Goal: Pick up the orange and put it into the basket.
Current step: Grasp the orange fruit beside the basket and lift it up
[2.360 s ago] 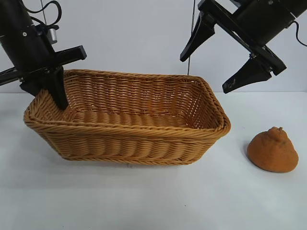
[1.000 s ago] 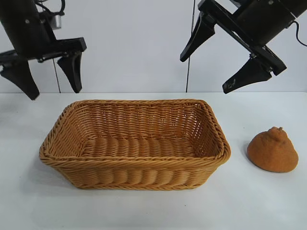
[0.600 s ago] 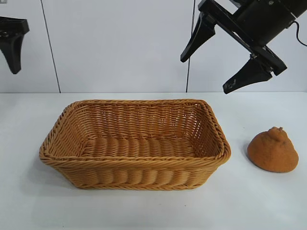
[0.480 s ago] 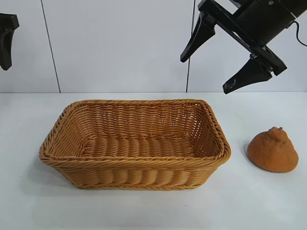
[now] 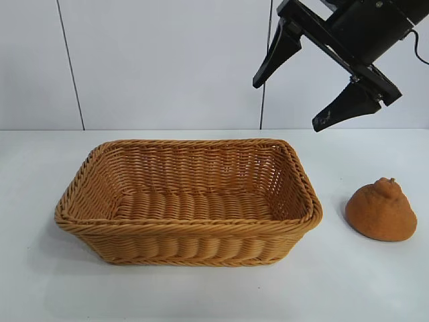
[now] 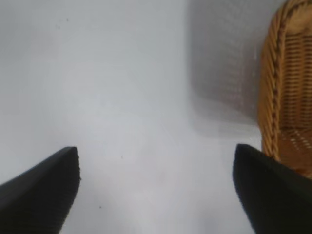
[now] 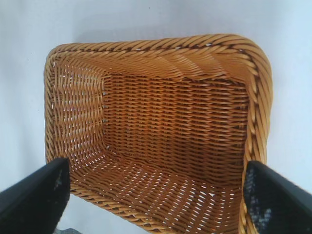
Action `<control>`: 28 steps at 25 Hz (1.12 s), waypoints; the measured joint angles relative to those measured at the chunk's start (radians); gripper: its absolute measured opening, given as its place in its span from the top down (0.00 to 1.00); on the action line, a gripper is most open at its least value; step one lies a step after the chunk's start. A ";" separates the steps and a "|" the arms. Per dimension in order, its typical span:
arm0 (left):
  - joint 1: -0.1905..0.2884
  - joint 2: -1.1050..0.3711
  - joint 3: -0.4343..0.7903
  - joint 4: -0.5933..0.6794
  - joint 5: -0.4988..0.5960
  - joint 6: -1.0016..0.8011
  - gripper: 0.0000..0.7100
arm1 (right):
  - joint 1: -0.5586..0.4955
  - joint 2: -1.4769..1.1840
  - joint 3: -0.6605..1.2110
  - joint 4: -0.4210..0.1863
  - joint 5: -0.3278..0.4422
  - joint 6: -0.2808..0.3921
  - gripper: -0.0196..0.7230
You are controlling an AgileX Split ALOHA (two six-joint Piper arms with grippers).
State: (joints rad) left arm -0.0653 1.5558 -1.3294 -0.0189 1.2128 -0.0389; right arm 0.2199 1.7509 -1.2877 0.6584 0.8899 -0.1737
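Exterior view: the orange [image 5: 381,209] sits on the table [image 5: 201,295] beside the basket [image 5: 188,201]. The right gripper [image 5: 295,94], fingers spread, should be lowered squarely over it and closed gently.

Basket [image 5: 188,201]: woven golden-tan wicker, braided rim, slight sheen. Orange [image 5: 381,210]: rough, matt, dull orange-brown skin. Table [image 5: 201,295]: smooth, matt white surface. Right gripper [image 5: 295,94]: fingers of matt black plastic.
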 joint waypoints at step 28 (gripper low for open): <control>0.000 -1.293 0.824 0.003 -0.144 0.005 0.14 | 0.000 0.000 0.000 -0.027 0.019 0.000 0.08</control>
State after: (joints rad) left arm -0.0653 0.2625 -0.5053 -0.0163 1.0693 -0.0344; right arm 0.2199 1.7509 -1.2877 0.6317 0.9092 -0.1737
